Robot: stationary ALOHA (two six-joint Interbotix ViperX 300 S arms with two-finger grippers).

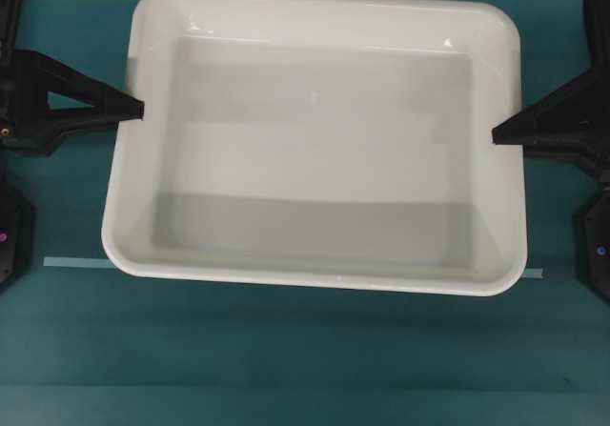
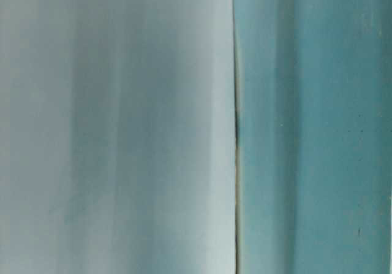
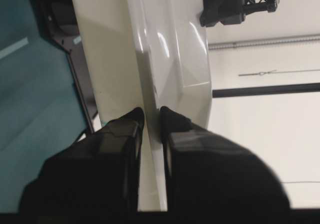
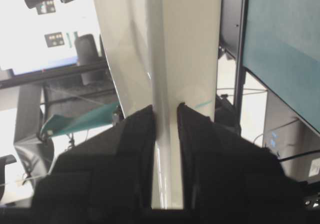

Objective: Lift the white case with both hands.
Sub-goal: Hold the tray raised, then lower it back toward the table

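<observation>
1. Reaching in from the left edge of the overhead view, the left gripper point(image 1: 139, 109) is closed on the left rim of the white case point(image 1: 315, 140); in the left wrist view the rim is seen pinched between its two fingers point(image 3: 131, 126).
2. The white case is seen filling the middle of the overhead frame, above the teal table point(image 1: 286, 359), with a strip of pale tape point(image 1: 76, 263) at its lower left corner.
3. At the right edge, the right gripper point(image 1: 496, 135) is clamped on the case's right rim, its fingers point(image 4: 142, 121) set on either side of it.
</observation>
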